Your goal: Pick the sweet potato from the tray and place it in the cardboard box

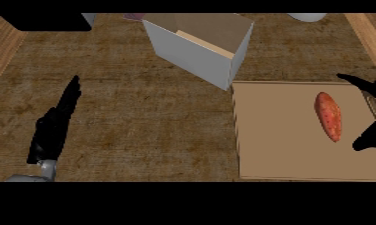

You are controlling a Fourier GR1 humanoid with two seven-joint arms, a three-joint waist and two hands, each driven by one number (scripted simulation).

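Dim, even light (box point(198, 45) inside shaded), no glare.

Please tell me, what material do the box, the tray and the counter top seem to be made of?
Box: probably cardboard, with matte grey-white outer walls, a brown inside and thin edges.
Tray: a flat tan slab with a thin raised rim, matte; it may be wood or cardboard, I cannot tell which.
Counter top: dark brown with a fine streaked, mottled pattern, perhaps stone or worn wood; not glossy.
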